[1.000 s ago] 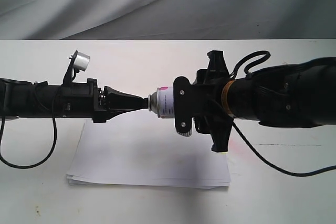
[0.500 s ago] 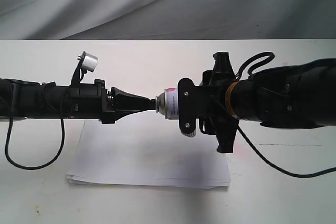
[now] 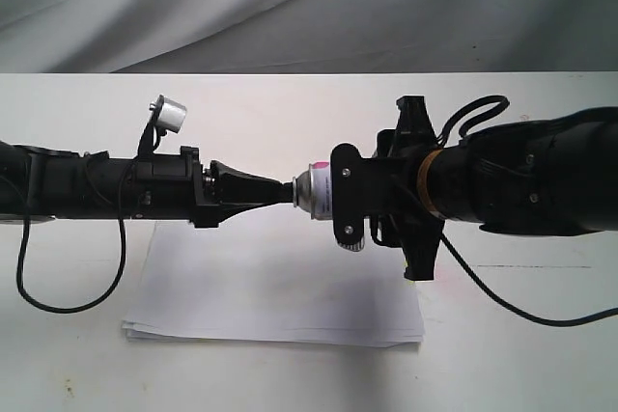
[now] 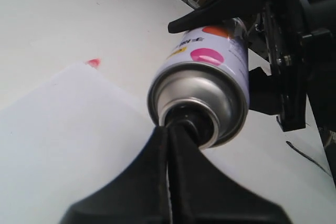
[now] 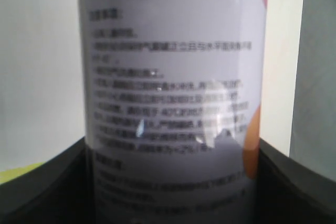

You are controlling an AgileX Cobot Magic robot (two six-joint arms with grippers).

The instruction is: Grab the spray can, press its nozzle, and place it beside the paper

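The spray can (image 3: 317, 202) is held level in the air above the paper (image 3: 270, 301), its silver dome facing left. My right gripper (image 3: 344, 206) is shut on the can's body; the printed label (image 5: 173, 103) fills the right wrist view between the two black fingers (image 5: 42, 187). My left gripper (image 3: 287, 194) is shut, and its joined tips touch the black nozzle (image 4: 198, 121) at the middle of the dome (image 4: 210, 85). The white sheets of paper (image 4: 52, 140) lie flat on the table below both grippers.
The white table (image 3: 521, 373) runs back to a grey cloth backdrop (image 3: 290, 7). A black cable (image 3: 521, 314) hangs from the right arm and another (image 3: 68, 304) loops under the left arm. A small red mark (image 4: 93, 62) sits by the paper's corner.
Both arms have shifted a little to the right together. The can moved right in the right gripper, and the left gripper's tips followed and stayed on the nozzle.
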